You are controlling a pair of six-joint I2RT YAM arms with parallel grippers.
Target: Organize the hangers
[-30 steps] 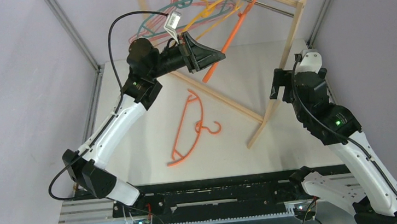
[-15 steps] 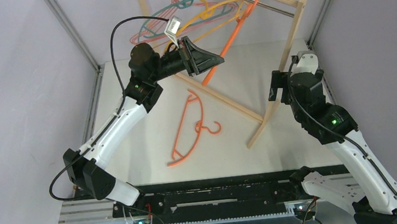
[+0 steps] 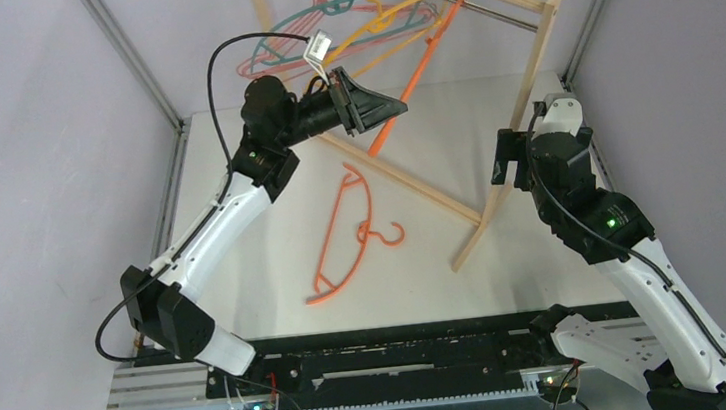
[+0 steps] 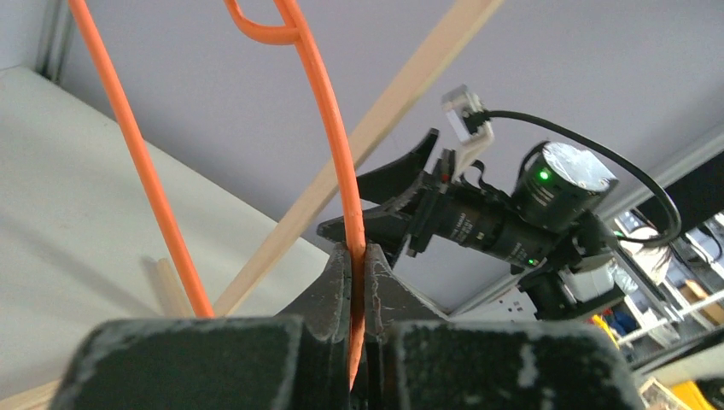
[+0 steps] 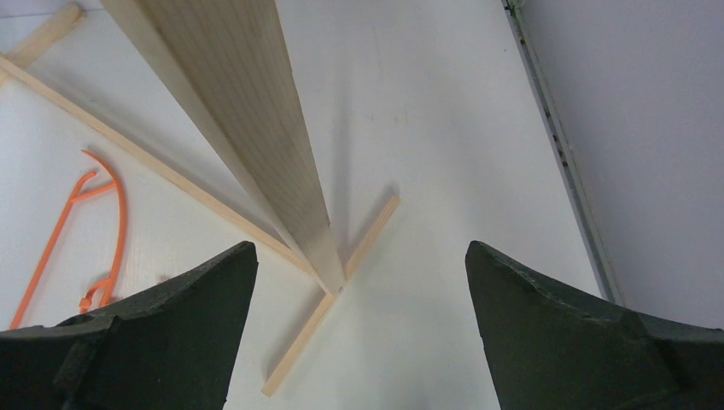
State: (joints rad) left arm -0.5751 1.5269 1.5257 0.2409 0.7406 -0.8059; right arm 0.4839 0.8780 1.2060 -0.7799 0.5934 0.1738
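Observation:
My left gripper (image 3: 385,112) is raised and shut on the lower end of an orange hanger (image 3: 420,59), whose upper end reaches the metal rod (image 3: 506,12). In the left wrist view the orange hanger (image 4: 329,120) runs up from between my closed fingers (image 4: 337,282). A second orange hanger (image 3: 347,232) lies flat on the table; part of it shows in the right wrist view (image 5: 85,231). Teal (image 3: 320,13), pink (image 3: 251,70) and yellow (image 3: 377,28) hangers hang on the rod. My right gripper (image 5: 359,290) is open, its jaws either side of the rack's post (image 5: 248,128).
The pale wooden rack's right post (image 3: 528,79) leans up from the table, with base bars (image 3: 407,186) lying across the white table. Grey walls and metal frame rails (image 3: 129,57) close in the sides and back.
My left gripper has turned slightly, and the held orange hanger's upper end has swung down and left toward the rod. The right arm has barely shifted.

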